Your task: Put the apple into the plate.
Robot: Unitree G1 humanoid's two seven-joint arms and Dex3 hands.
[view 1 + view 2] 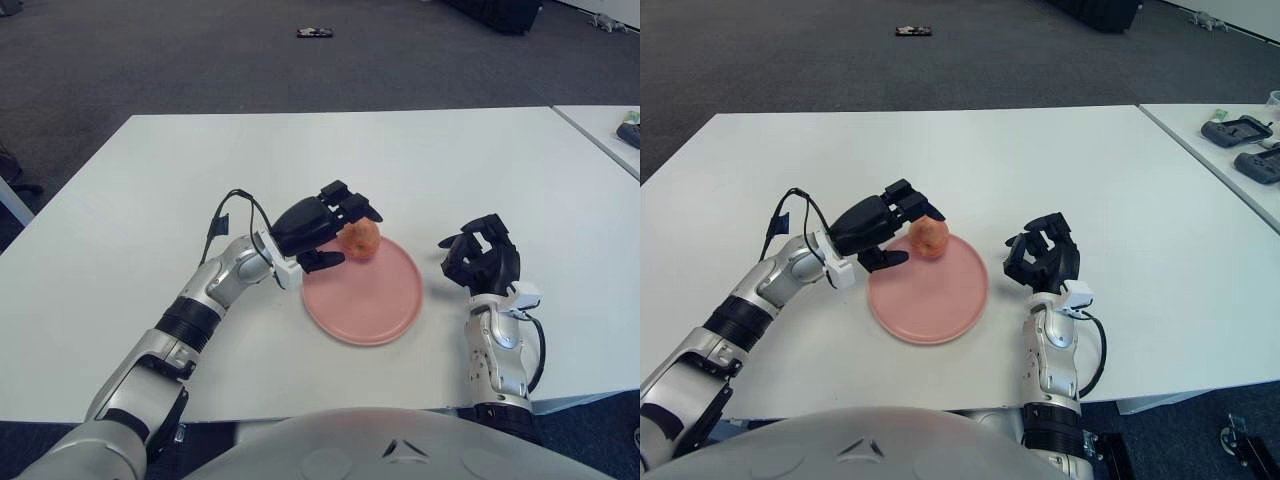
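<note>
White table (150, 190): apple (361, 238) upright on plate (375, 300), left hand (322, 225) beside.

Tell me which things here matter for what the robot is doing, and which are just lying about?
Part of the job:
- apple, on the far edge of the plate
- plate, pink, on the white table
- left hand, open beside the apple

Just lying about:
- right hand, idle right of the plate
- controllers on the neighbouring table
- dark object on the floor

Red-orange apple (361, 238), pink plate (375, 300)
</note>
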